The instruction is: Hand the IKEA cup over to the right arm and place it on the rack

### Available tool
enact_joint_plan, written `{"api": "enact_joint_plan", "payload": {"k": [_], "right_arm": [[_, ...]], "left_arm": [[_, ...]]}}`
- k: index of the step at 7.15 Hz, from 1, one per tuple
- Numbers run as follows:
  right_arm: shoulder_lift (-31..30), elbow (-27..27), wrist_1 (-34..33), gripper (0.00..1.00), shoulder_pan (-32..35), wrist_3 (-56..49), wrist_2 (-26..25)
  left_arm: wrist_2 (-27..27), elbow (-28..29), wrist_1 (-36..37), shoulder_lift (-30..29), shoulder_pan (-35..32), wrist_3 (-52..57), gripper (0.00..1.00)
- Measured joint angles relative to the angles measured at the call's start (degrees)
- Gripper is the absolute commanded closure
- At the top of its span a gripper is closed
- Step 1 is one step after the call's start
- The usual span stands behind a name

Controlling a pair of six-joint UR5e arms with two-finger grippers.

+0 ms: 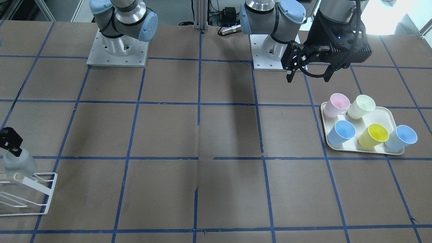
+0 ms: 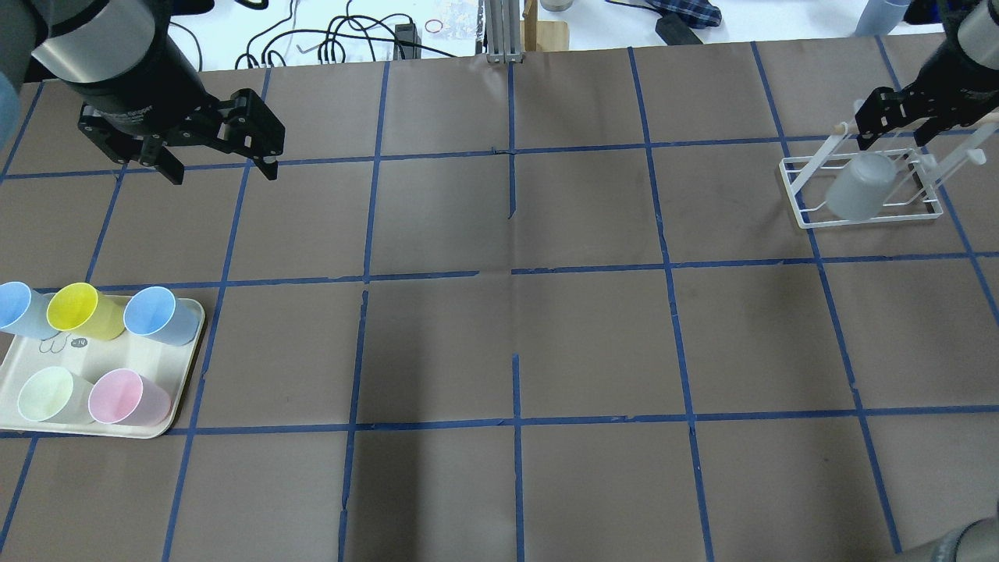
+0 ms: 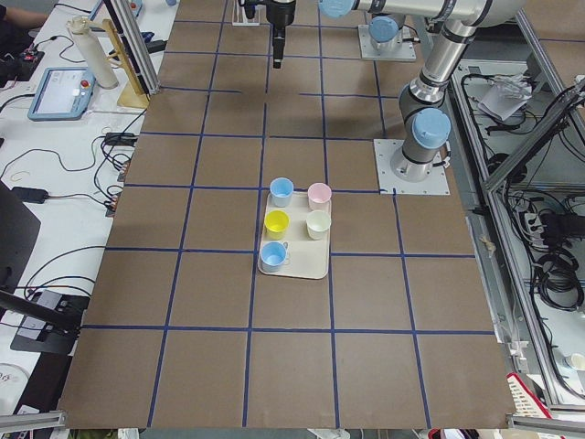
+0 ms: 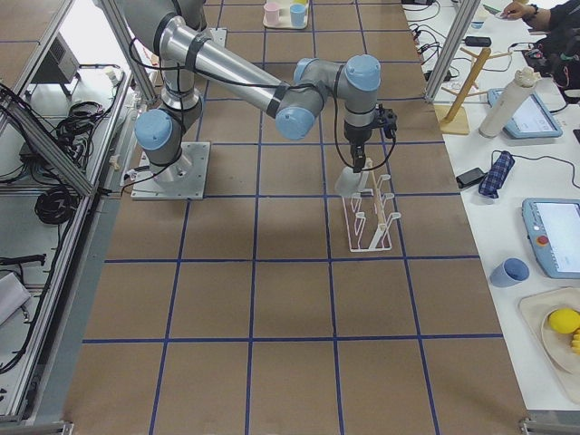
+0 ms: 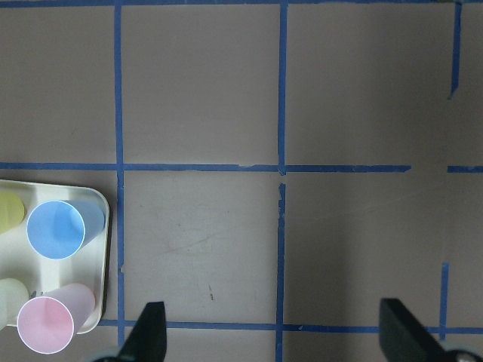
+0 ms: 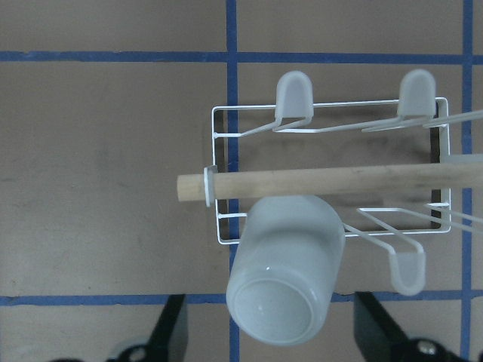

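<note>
The right arm stretches over the rack, the right gripper pointing down and spread. The IKEA cup rests upturned and tilted on the rack, between the fingers, touching neither. The left gripper hangs spread above the bench.

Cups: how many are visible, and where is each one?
6. Five stand on the cream tray: two blue cups, a yellow cup, a pale-green cup and a pink cup. The sixth, the grey IKEA cup, sits inverted on the rack. None seems hidden.
</note>
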Motion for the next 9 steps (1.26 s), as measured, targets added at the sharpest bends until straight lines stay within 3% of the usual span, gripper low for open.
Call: {"api": "enact_joint_plan", "payload": {"k": [2, 5, 7, 9], "right_arm": [[-0.9, -0.6, 2.8, 0.00, 0.1, 0.4, -0.4], [-8.5, -2.1, 18.0, 0.00, 1.5, 2.9, -0.6], [-15.2, -2.4, 28.6, 0.00, 8.1, 8.9, -0.6], [-18.7, -2.3, 32.3, 0.00, 17.9, 18.5, -1.2]], "left_arm": [[-0.1, -0.1, 0.1, 0.1, 0.0, 0.0, 0.00], [-0.1, -0.2, 0.1, 0.1, 0.0, -0.1, 0.00], [-0.1, -0.2, 0.0, 0.2, 0.1, -0.1, 0.00], [-0.1, -0.2, -0.1, 0.2, 0.2, -0.1, 0.00]]}}
